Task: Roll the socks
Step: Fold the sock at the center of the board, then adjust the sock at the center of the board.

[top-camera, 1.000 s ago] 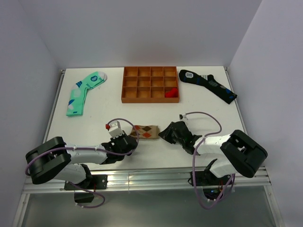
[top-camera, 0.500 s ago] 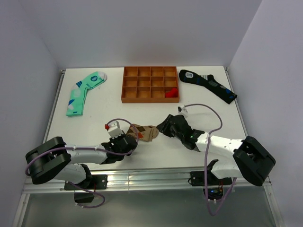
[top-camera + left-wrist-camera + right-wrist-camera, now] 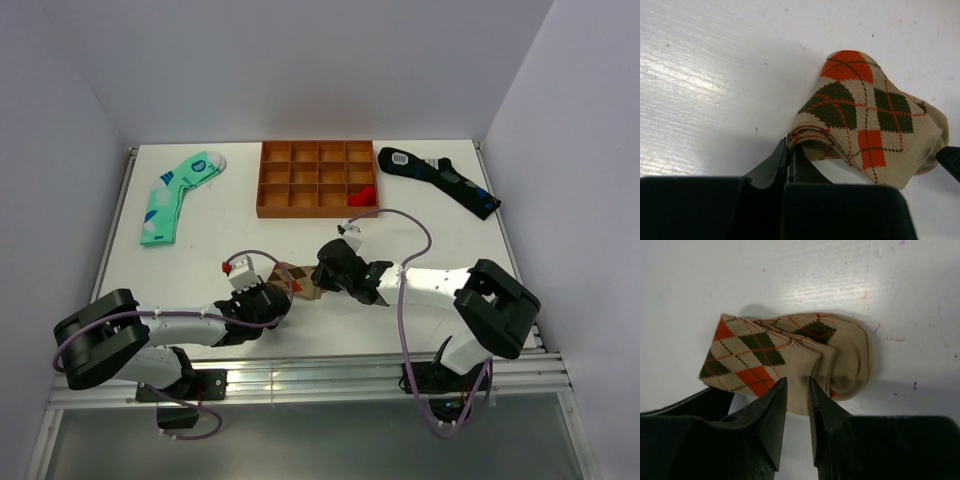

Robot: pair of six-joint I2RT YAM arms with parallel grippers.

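From above, the right gripper (image 3: 322, 283) is closing in on the sock (image 3: 297, 282), now bunched near the worktop's (image 3: 200, 230) near edge, long axis left-right. Left wrist: left gripper (image 3: 790, 162) is pinching the sock's edge. Right wrist: slightly parted fingers are touching the fold, seemingly holding nothing.

No legible text, brand, number or sign anywhere. Only a white patch with faint dark lines on the cuff of the black sock (image 3: 437, 176), at two o'clock on the counter (image 3: 220, 235), and a similar small mark on the mint-green sock (image 3: 178, 193) at ten o'clock, both too small to read. Nothing printed on the argyle sock (image 3: 865, 130) in either wrist view.
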